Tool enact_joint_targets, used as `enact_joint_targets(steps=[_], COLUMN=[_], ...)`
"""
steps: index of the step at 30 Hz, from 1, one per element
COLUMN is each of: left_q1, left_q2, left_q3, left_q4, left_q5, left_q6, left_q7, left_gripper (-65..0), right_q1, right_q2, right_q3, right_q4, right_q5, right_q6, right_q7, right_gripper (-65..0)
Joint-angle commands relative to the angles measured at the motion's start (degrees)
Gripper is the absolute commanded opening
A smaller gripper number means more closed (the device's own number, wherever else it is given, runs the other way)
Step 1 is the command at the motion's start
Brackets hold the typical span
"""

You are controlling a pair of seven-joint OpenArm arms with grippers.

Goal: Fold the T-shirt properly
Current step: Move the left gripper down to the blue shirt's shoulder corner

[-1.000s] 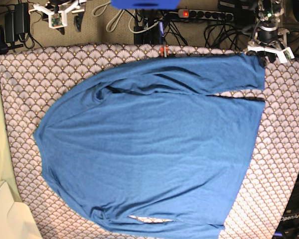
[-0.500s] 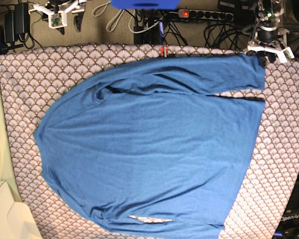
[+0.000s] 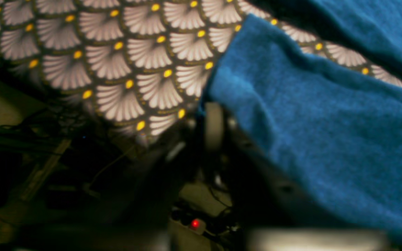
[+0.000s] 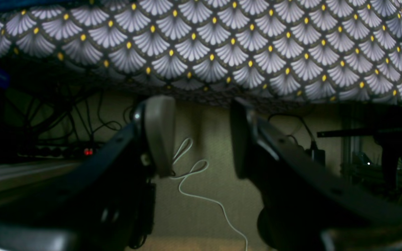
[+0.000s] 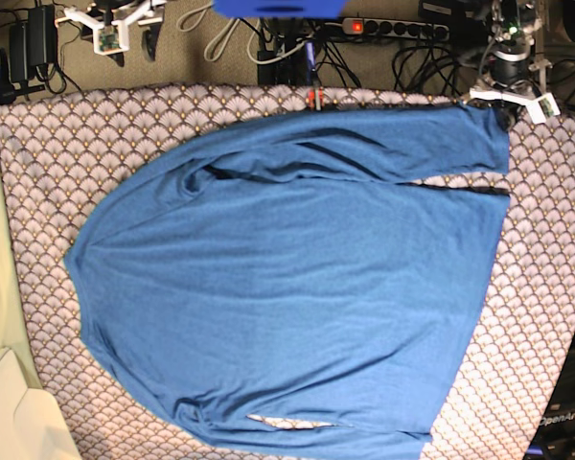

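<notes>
The T-shirt [image 5: 297, 278], plain blue and long-sleeved, lies spread flat over the scallop-patterned cloth [image 5: 38, 172] and fills most of the base view. One sleeve [image 5: 402, 144] runs along the far edge to the right. My left gripper [image 5: 501, 103] sits at that sleeve's cuff corner. In the left wrist view the left gripper [image 3: 215, 108] is shut on the blue cuff edge [image 3: 229, 80], and fabric drapes over one finger. My right gripper [image 4: 197, 136] stands open and holds nothing, hanging past the cloth's far edge, away from the shirt; in the base view the right gripper [image 5: 110, 29] is at top left.
Cables and a power strip [image 5: 393, 29] lie on the floor behind the table. A white cord [image 4: 201, 195] trails below the right gripper. A pale yellow surface [image 5: 0, 287] and a white box [image 5: 24, 422] border the cloth on the left.
The left gripper has closed at the sleeve's cuff corner and shifted slightly left in the base view. The shirt and the right arm have not moved.
</notes>
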Motion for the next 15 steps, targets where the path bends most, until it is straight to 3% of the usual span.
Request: enact_joint_targets(steps=[1, 15], left_q1=[0.6, 2.1], left_q2=[-0.2, -0.4], left_q3=[0.1, -0.4], left_q4=[0.2, 6.3], left_q5=[-0.3, -0.3], left_q6=[-0.2, -0.2], left_q7=[1.4, 1.4], left_gripper=[-65.0, -64.6], right_q1=[-0.9, 0.4], right_q2=[0.2, 0.4], right_q3=[0.1, 0.0], right_q4=[0.8, 0.9], right_q5=[-0.1, -0.1], right_q6=[0.1, 0.1], right_q7=[1.3, 1.8], right_gripper=[-38.0, -38.0])
